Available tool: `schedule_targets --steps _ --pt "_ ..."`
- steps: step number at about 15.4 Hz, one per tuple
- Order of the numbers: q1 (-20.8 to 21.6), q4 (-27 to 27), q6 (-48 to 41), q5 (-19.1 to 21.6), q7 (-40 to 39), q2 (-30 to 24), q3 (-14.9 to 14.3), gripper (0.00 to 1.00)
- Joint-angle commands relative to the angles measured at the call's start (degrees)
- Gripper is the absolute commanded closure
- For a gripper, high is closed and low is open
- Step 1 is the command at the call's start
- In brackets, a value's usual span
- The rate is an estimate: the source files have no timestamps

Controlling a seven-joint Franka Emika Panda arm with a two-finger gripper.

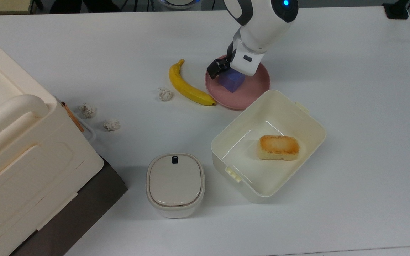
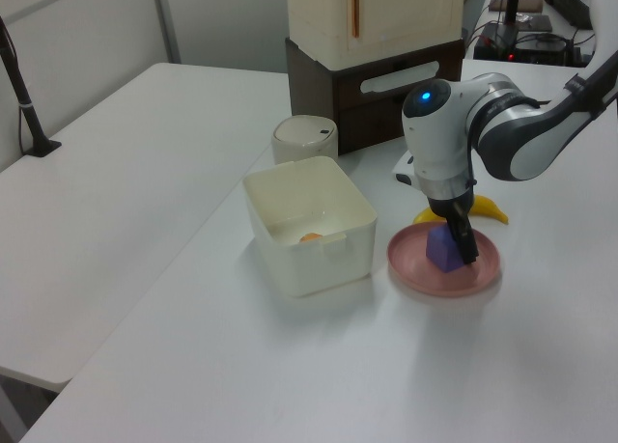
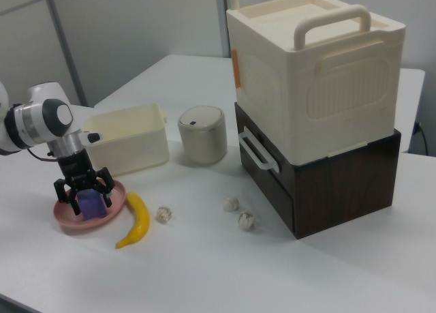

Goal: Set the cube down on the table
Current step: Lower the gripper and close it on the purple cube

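Found the cube [image 1: 230, 83] sitting on the pink plate [image 1: 258, 83], not yet on the table [image 1: 351, 89]. Saw the gripper [image 3: 84, 196] low over it, with fingers [image 3: 60, 189] spread apart on either side of it in the right view; judged them not clamped on anything. Noted the banana [image 1: 188, 87] just beside the plate on the top view's left, and the open cream box [image 1: 272, 93], with a piece of bread [image 1: 279, 147] inside, close against the plate's lower edge. Judged no part of the task done. Left to do: close on the cube, lift it off the plate, carry it past the rim, set it on bare tabletop, let go.
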Motion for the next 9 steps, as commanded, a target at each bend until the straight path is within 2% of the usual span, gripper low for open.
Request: schedule_targets --steps 1,4,7,8,9 --pt "-0.43 0.94 1.85 -1.07 0.12 0.96 -0.08 0.21" --pt "-0.43 0.94 2.47 -0.89 0.99 1.22 -0.08 0.49" --pt "-0.43 0.94 2.47 -0.81 2.31 1.31 0.01 0.89" --pt "-0.43 0.94 2.47 -0.72 2.75 1.22 0.01 0.96" --pt "-0.43 0.94 2.47 -0.46 2.93 1.14 -0.08 0.96"
